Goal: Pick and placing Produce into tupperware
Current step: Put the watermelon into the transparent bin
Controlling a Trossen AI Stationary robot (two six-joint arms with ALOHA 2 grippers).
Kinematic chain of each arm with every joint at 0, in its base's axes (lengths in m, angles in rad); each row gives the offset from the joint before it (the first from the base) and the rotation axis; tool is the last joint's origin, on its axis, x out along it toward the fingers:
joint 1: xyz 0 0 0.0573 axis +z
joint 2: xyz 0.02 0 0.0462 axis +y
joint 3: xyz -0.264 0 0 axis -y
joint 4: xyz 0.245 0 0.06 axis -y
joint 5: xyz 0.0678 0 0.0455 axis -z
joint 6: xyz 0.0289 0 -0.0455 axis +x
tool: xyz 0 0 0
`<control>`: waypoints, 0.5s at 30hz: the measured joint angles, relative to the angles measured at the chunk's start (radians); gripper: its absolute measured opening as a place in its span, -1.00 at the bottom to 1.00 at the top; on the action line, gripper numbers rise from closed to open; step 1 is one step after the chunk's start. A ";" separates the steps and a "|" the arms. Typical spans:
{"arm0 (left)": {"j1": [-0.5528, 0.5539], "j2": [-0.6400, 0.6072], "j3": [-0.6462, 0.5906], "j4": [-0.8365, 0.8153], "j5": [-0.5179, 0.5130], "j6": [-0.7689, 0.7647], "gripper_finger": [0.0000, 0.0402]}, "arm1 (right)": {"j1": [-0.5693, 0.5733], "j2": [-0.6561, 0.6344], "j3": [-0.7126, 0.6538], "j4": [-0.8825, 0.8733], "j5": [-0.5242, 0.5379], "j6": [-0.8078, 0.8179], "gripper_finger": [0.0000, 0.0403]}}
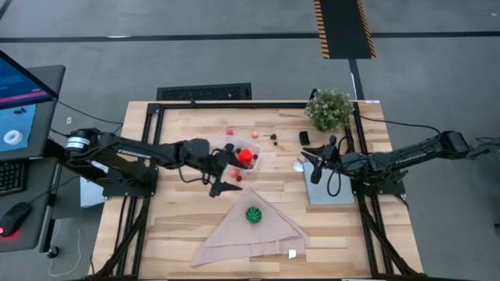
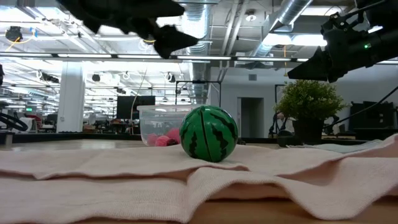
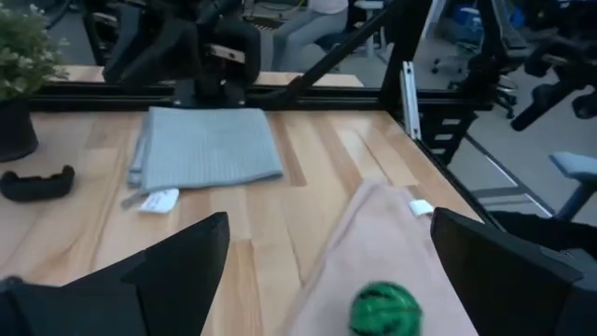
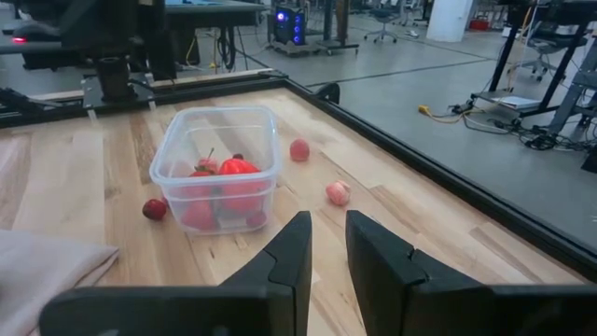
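High view, read from left to right, has the left pincer (image 1: 224, 183) just left of centre, its fingers spread wide and empty, hanging just below the tupperware (image 1: 244, 158), which already holds a red pepper-like piece (image 1: 245, 155). Lower in the frame the green striped ball (image 1: 253, 214) rests on the beige cloth (image 1: 250, 232), and at right the right pincer (image 1: 317, 173) waits over the grey panel (image 1: 329, 185), fingers close together and pinching nothing. I judge the ball is the next pick: the left pincer must come down over it and close. Left wrist view shows the ball (image 3: 383, 309) lying between its spread fingers; the high and right wrist views show loose berries (image 4: 338, 193) on the table (image 4: 84, 187) beside the tub.
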 joint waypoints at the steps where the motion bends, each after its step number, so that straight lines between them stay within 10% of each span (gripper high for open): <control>1: -0.001 -0.024 -0.030 0.016 -0.004 -0.009 0.80 | 0.000 0.000 0.000 0.000 0.000 0.000 -0.54; 15: -0.020 -0.392 -0.348 0.150 -0.180 -0.047 0.80 | 0.000 0.000 0.000 -0.001 0.000 0.000 -0.54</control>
